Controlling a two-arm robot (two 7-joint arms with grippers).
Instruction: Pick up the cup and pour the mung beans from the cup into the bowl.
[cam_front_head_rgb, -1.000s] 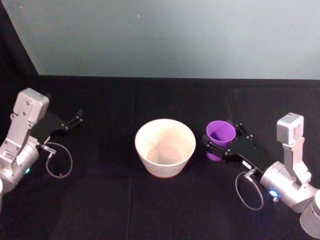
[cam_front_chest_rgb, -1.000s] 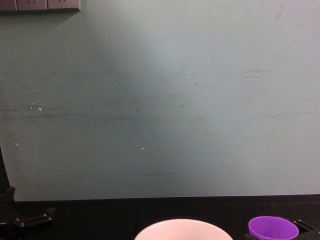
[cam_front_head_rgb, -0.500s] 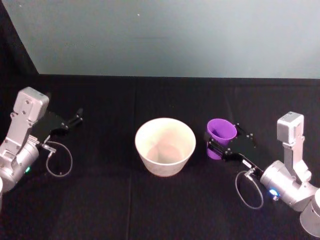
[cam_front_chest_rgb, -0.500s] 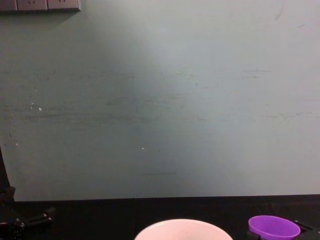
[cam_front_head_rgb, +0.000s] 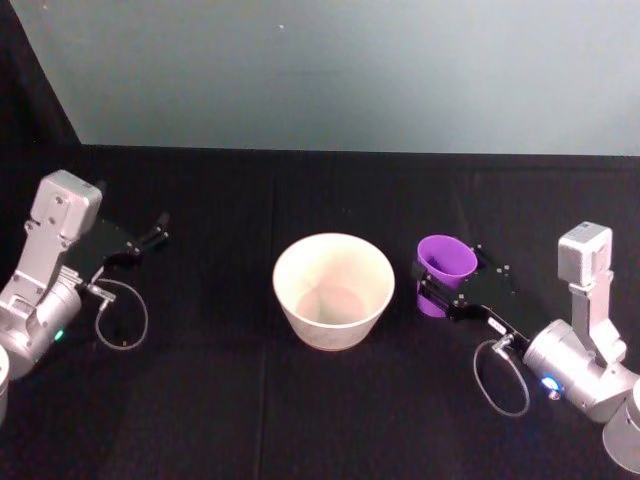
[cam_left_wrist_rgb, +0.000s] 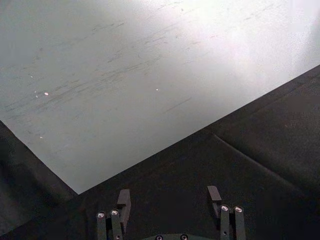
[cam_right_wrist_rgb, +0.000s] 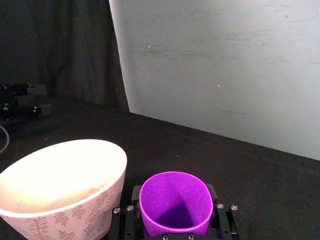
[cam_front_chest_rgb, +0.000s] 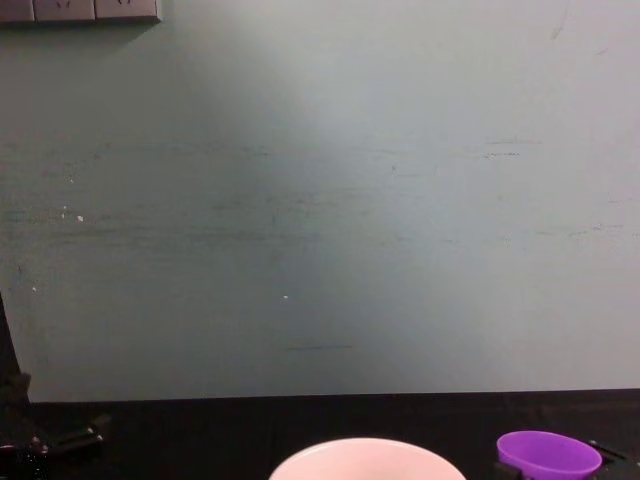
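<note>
Cup (cam_front_head_rgb: 444, 262) has stayed upright since a second ago, with the right gripper (cam_front_head_rgb: 447, 283) clamped on its sides, just right of the bowl (cam_front_head_rgb: 335, 335). Cup interior plain purple. Bowl pale inside, leaf print on outer wall, standing on black table (cam_front_head_rgb: 300, 420). Left gripper (cam_front_head_rgb: 152, 234) parked far left, fingers apart

Free room and obstacles. Between the bowl (cam_front_head_rgb: 332, 290) and the cup (cam_front_head_rgb: 441, 270), which the right gripper (cam_front_head_rgb: 436, 292) clasps just beside it, we see only a narrow strip of black table (cam_front_head_rgb: 300, 420). We find broad bare table in front of the bowl, behind it up to the wall (cam_front_head_rgb: 350, 70), and on its left as far as the left gripper (cam_front_head_rgb: 155, 231), parked well apart with fingers spread.
</note>
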